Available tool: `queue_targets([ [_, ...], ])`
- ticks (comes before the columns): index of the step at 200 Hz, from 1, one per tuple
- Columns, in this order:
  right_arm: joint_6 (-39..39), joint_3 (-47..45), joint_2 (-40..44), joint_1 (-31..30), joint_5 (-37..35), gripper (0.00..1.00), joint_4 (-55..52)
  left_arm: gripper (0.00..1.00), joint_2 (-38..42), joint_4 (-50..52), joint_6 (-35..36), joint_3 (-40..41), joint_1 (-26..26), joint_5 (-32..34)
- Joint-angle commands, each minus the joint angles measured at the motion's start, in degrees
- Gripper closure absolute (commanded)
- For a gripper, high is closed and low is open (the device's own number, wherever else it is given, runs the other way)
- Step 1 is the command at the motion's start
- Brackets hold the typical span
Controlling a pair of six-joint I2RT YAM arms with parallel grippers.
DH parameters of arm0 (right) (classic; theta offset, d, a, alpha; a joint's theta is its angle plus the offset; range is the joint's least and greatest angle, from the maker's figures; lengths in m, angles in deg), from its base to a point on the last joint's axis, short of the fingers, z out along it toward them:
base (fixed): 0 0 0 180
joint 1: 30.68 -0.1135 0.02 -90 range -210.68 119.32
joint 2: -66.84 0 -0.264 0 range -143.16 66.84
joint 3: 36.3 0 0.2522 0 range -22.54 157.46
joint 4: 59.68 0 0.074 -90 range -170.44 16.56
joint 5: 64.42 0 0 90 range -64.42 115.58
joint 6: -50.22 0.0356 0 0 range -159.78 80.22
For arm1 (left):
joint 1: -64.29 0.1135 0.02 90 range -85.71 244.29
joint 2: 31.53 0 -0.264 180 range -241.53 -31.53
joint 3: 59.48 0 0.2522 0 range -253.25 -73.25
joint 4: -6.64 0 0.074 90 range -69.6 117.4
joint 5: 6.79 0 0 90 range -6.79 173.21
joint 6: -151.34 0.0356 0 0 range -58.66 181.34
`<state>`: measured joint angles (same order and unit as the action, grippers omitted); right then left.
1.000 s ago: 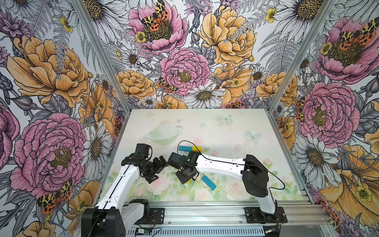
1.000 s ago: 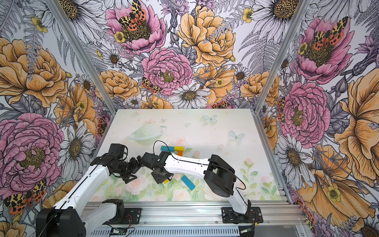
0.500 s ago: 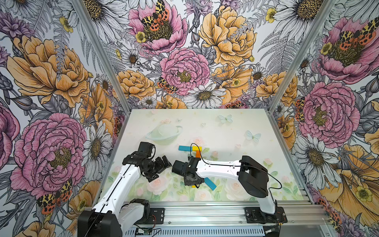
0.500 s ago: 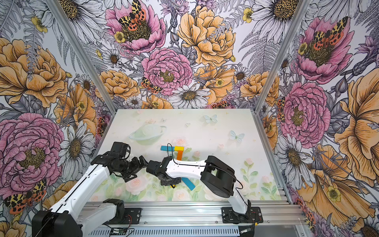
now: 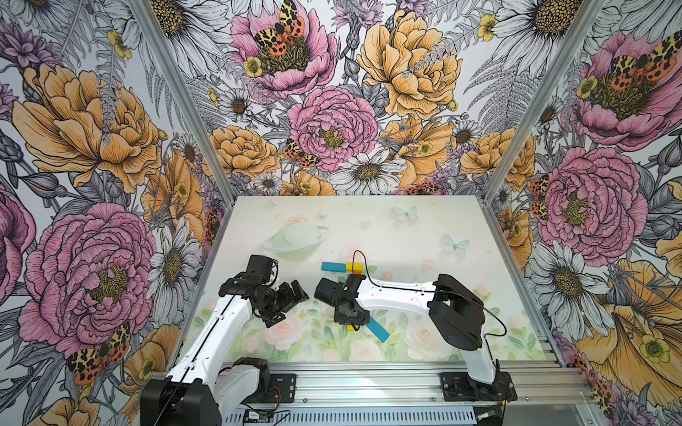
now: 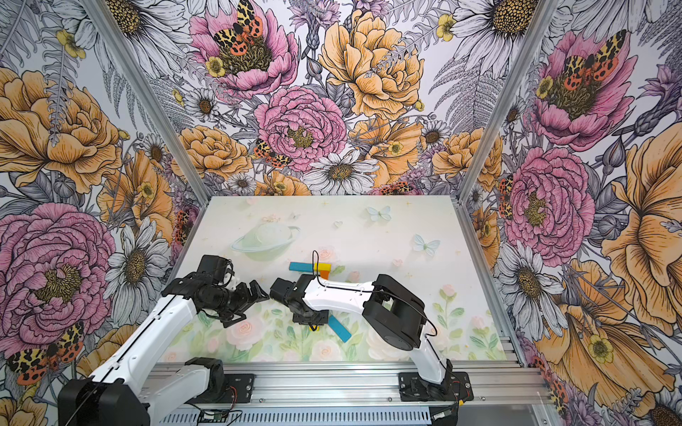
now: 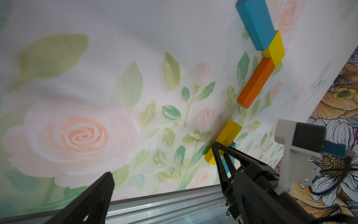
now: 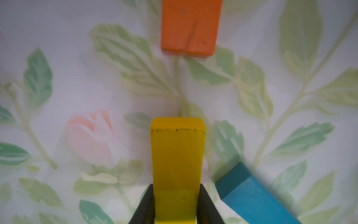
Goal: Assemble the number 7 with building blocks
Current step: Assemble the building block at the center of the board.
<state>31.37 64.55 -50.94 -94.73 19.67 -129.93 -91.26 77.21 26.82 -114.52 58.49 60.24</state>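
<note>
The right gripper [image 8: 175, 189] is clamped on the near end of the long yellow block [image 8: 177, 151], with one finger on each long side. The free end of this block points at the orange block [image 8: 190, 27], in line with it but clearly apart. The held block is slightly above the table mat [image 5: 406, 228]. A blue block [image 7: 255, 23], a short yellow block [image 7: 275, 48] and the orange block form a joined corner: blue and short yellow lie end to end, and orange leads off from the short yellow piece. The second blue block [image 8: 251, 195] lies flat at an angle just beside the gripped end of the long yellow block. The left gripper [image 5: 289, 304] is fully spread, holds nothing, and hovers above the mat near the right gripper.
</note>
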Motion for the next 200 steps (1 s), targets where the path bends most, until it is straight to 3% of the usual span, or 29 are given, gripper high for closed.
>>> queue_targets([
  [1,0.8,2.6,-0.2,0.6,1.4,0.84,0.4,0.01,-0.3,0.4,1.5,-1.2,0.9,-2.5],
  [27,0.7,3.1,-0.7,1.1,3.0,0.79,0.5,0.01,-0.3,0.5,1.2,-1.3,1.5,-3.7],
  [41,0.8,3.1,-0.8,1.3,3.4,0.66,0.5,0.01,-0.3,0.5,1.1,-1.3,1.6,-3.9],
  [54,0.8,3.1,-0.9,1.3,3.7,0.64,0.4,0.01,-0.5,0.5,1.1,-1.5,1.8,-4.0],
  [150,0.8,2.8,-2.9,2.2,4.3,0.62,0.4,0.01,-1.1,0.5,1.7,-1.4,2.9,-5.3],
  [200,0.7,2.7,-3.7,2.8,4.4,0.72,0.4,0.01,-1.2,0.5,2.1,-1.2,3.8,-6.1],
])
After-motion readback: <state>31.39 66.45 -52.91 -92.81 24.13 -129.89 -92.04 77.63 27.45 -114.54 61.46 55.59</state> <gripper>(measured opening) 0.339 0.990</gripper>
